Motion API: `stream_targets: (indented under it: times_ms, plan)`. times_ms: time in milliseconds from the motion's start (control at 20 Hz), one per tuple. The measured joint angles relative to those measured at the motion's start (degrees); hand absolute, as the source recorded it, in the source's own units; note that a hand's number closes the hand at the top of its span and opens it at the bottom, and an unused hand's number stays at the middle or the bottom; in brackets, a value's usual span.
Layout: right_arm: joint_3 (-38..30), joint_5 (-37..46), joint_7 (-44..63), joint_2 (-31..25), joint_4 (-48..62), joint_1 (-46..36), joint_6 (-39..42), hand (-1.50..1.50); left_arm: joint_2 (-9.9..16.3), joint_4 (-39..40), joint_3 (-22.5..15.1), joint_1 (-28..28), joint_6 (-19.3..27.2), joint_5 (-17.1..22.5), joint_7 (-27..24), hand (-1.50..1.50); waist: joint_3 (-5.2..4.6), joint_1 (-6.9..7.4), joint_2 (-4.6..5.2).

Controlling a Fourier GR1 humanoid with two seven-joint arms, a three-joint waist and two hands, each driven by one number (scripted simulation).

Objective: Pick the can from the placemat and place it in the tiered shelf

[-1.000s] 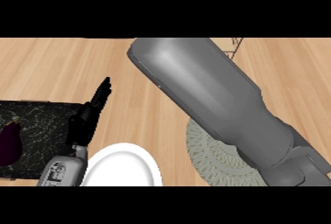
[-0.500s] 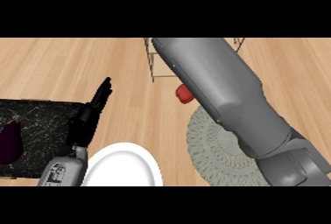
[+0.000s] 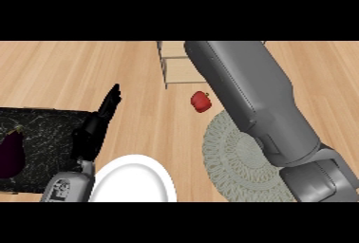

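Head view shows the left hand point(image 3: 98, 124) resting open, fingers up; the right forearm point(image 3: 252, 104) stretches toward the shelf point(image 3: 179, 66), its hand apparently hidden.

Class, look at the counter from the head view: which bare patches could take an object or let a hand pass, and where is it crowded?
Free: the bare wood upper left, above the dark mat and left of the shelf; also the strip between the left hand and the red pepper. Crowded: the lower middle, where the white plate, round placemat and right forearm sit close together.

text: none readable | labels: none | numbers: none | signs: none
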Motion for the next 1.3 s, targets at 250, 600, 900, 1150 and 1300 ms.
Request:
stream_targets:
  times_ms: [250,600,900,1150,1300]
  plan:
    - [-2.8,-0.7,-3.1,-1.4,5.4,-0.1,-3.0,1.5,0.0,0.3,0.4,-1.2,-0.2,0.1,1.2,0.0,-0.04,-0.08,-0.03]
    - [-2.9,8.0,6.9,-2.9,9.4,0.4,-0.5,-1.5,0.1,1.5,1.2,-1.2,0.1,-0.1,0.3,0.0,-0.03,-0.93,-0.33]
    - [-5.1,7.8,8.2,-2.6,5.1,2.1,-2.0,-1.5,0.0,3.5,1.6,-1.0,-0.2,-0.2,-1.8,0.0,-0.01,-1.13,-0.36]
    - [-7.2,4.1,5.9,-1.9,1.1,3.5,-3.8,-1.5,-0.6,4.0,1.4,-1.7,0.3,-0.7,-1.6,0.0,0.01,-1.09,-0.36]
    - [-7.9,1.3,4.4,-1.2,-1.4,3.5,-3.7,-1.5,0.1,2.2,1.9,-2.3,-0.4,-0.2,0.4,0.0,0.03,-1.03,-0.42]
